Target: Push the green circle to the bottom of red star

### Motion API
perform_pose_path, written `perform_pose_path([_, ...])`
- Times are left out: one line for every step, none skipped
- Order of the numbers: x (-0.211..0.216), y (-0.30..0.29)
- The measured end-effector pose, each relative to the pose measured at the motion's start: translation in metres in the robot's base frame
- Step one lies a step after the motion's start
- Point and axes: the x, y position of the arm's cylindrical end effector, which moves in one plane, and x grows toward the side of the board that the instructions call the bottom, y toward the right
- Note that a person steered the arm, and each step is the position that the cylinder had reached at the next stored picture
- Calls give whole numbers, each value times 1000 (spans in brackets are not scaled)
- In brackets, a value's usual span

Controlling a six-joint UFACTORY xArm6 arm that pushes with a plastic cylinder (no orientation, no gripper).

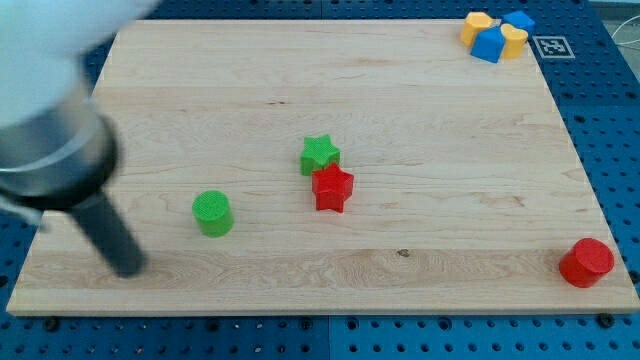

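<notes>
Tool is a bare rod, no jaws, holding nothing; my tip (131,268) sits on the desk (300,90) near the left front edge, blurred. Green circle (212,213) is just right of the tip and slightly farther back, apart from it, not touching. Red star (332,188) is further right, near desk centre, well apart from the circle. Green star (320,155) touches the red star on its far-left side. Red cylinder-like block (586,263) sits at the right front corner. Far right corner: cluster of two yellow blocks (477,27) and two blue blocks (489,44), packed together, shapes unclear.
</notes>
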Motion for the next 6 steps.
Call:
perform_pose_path([-45, -23])
perform_pose_path([-58, 30])
perform_pose_path([-49, 93])
perform_pose_path([-30, 139])
perform_pose_path([-10, 178])
perform_pose_path([1, 224])
